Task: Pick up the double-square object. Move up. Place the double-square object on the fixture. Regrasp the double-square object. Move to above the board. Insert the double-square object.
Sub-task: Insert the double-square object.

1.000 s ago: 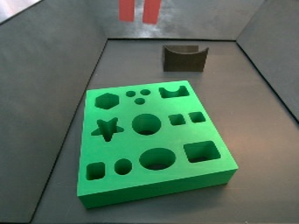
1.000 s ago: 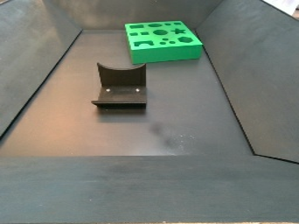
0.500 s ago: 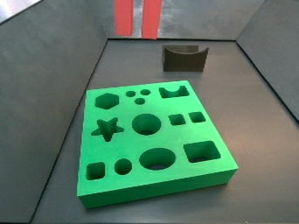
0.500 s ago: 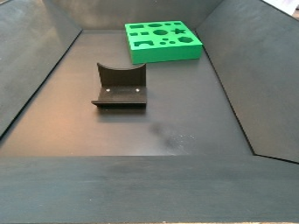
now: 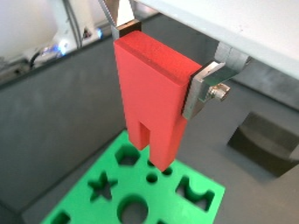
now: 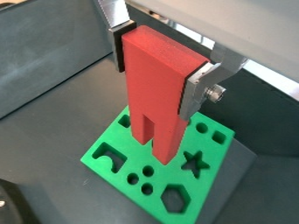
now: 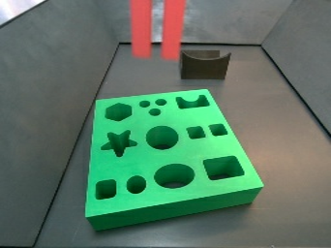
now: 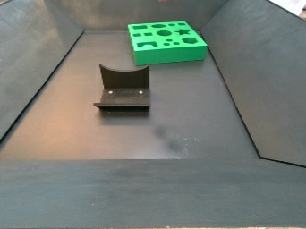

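Observation:
My gripper is shut on the upper end of the red double-square object and holds it upright with its two prongs pointing down. It hangs in the air above the green board. Both wrist views show the grip, the object and the board below it. In a side view only the two red prongs reach down from the frame's top, behind the board and apart from it. The dark fixture stands empty.
The board lies at one end of a grey walled bin, the fixture nearer its middle. In a wrist view the fixture lies beside the board. Sloped grey walls close in both sides.
In a side view the red prongs have come further down from the top edge, reaching about level with the fixture. Board and fixture have not moved.

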{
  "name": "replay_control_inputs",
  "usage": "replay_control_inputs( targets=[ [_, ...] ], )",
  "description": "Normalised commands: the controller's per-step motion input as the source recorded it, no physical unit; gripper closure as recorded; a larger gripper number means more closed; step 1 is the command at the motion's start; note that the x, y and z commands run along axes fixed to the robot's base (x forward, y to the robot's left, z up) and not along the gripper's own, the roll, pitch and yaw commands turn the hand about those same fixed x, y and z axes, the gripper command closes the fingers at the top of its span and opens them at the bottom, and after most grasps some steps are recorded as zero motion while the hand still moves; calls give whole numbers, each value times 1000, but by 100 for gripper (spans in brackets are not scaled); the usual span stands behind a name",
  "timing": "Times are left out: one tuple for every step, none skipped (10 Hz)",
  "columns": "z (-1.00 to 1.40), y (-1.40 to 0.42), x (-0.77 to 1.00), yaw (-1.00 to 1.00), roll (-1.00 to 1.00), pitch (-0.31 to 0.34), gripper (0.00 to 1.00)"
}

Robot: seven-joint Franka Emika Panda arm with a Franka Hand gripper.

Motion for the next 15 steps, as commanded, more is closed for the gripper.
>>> replay_control_inputs(
  targets=[
    [-451,-151,771,417,-24,0,100],
    [-369,-137,849,380,0,44,100],
    [-163,-20,354,-66,-29,76,100],
    [-6,-89,0,0,0,-36,100],
    [-189,-26,563,-71,167,-76,100],
    [-226,0,849,0,199,-96,100],
    [-57,0,911,31,190,-91,100],
    [0,0,943,94,171,-50,100],
    [0,0,906,157,141,-36,100],
    [-186,3,666,323,90,-73,100],
    [-403,3,389,546,0,-134,100],
    [-423,0,291,651,-37,-161,100],
    [-334,0,329,637,-33,-169,100],
    [-183,0,431,551,0,-157,100],
    [-177,-240,471,451,106,-121,100]
  ],
)
